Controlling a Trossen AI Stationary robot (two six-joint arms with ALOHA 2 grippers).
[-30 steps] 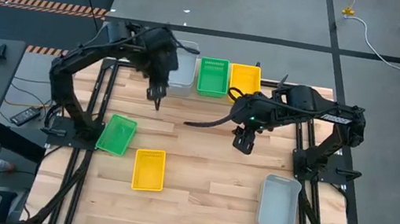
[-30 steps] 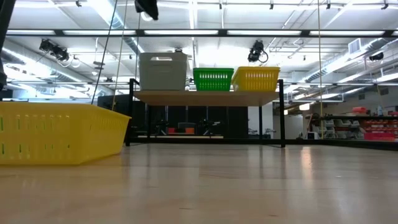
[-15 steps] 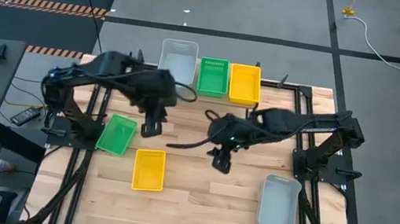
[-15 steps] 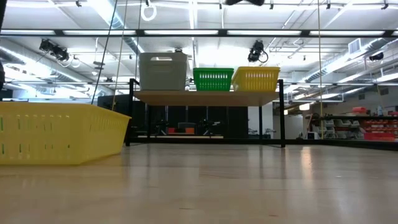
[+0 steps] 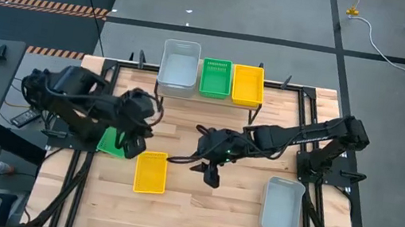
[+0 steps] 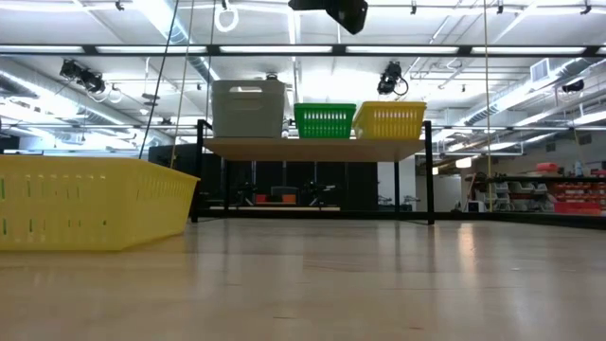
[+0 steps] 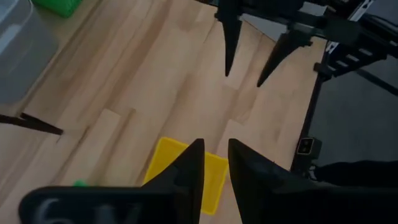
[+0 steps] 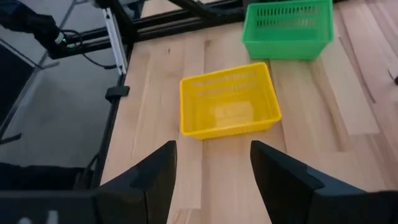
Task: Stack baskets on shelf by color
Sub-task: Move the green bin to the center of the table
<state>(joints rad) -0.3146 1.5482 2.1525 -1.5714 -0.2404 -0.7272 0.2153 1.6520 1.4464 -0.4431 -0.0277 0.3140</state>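
On the shelf (image 6: 317,147) at the table's far edge stand a grey basket (image 5: 179,68), a green basket (image 5: 216,78) and a yellow basket (image 5: 248,85). On the table rest a green basket (image 5: 110,141), a yellow basket (image 5: 150,172) and a grey basket (image 5: 283,206). My left gripper (image 7: 216,155) hovers over the yellow basket's far left corner, its fingers a narrow gap apart with nothing between them. My right gripper (image 8: 213,158) hangs half open above bare tabletop to the right of the yellow basket (image 8: 227,106), pointing at it.
Black frame rails run along the table's left and right edges. My left arm covers part of the green basket on the table. Bare wood lies in the middle between the shelf and the loose baskets. A dark arm part (image 6: 331,9) shows at the low view's top.
My left gripper has swung from beside the shelf's grey basket toward the near left, ending over the green and yellow baskets on the table. My right gripper has gone down and toward the near left, closer to the yellow basket. No basket has moved.
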